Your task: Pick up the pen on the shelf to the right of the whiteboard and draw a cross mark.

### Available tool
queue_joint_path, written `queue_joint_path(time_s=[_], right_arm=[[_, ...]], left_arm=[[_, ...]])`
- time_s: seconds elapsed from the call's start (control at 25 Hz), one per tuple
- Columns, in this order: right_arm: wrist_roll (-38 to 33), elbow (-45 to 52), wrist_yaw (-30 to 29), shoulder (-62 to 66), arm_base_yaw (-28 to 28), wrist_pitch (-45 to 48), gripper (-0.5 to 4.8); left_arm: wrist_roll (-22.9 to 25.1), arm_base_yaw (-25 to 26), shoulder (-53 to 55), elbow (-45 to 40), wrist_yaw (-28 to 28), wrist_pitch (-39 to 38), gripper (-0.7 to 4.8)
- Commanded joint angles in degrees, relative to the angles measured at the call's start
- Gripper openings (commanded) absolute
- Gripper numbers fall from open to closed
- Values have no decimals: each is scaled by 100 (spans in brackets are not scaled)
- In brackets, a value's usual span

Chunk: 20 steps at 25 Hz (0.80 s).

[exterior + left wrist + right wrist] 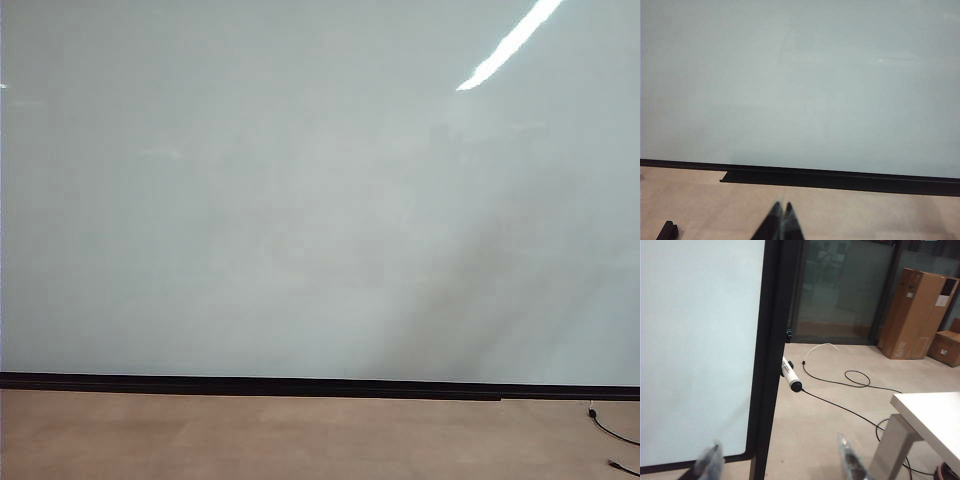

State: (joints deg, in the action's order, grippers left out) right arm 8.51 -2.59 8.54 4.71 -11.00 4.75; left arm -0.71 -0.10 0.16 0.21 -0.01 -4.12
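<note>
- The exterior view is filled almost wholly by the whiteboard [300, 200], glossy and pale grey-white, with a thin black strip along its lower edge and the tan floor [250, 440] below it.
- A bright streak of reflected light is seen high on the board's right part, and no drawn stroke can be made out on the surface in any view.
- A thin black cable [612, 432] is seen on the floor at the lower right corner of the exterior view; neither arm is seen in that view.
- The left gripper [781, 207] is shown by the left wrist view low over the floor, facing the board, with its two dark fingertips pressed together and nothing between them.
- The right gripper [777, 457] is shown by the right wrist view near the board's black side frame, its blurred fingertips [710, 462] spread wide apart and holding nothing.
- The pen [791, 375], a slim white marker with a black end, is seen jutting out from the black frame at the board's edge, beyond the right gripper and untouched by it.
- Whatever supports the pen at the frame cannot be made out.
- Past the pen, a black cable [855, 377] is coiled on the floor, brown cardboard boxes [917, 312] stand by a glass wall, and a white table [935, 415] corner is seen nearby.
</note>
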Motion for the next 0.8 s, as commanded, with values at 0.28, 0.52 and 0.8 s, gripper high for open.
queue_joint_path(time_s=[0.28, 0.52, 0.8], right_arm=[[208, -50, -737, 1137, -682, 1526, 361], [175, -52, -2400, 2507, -1705, 3373, 397], [7, -240, -3687, 4070, -2527, 4509, 406]], left_arm=[[24, 0, 2, 17, 22, 28, -5], [26, 0, 2, 17, 20, 28, -5], [24, 0, 2, 17, 22, 28, -5]])
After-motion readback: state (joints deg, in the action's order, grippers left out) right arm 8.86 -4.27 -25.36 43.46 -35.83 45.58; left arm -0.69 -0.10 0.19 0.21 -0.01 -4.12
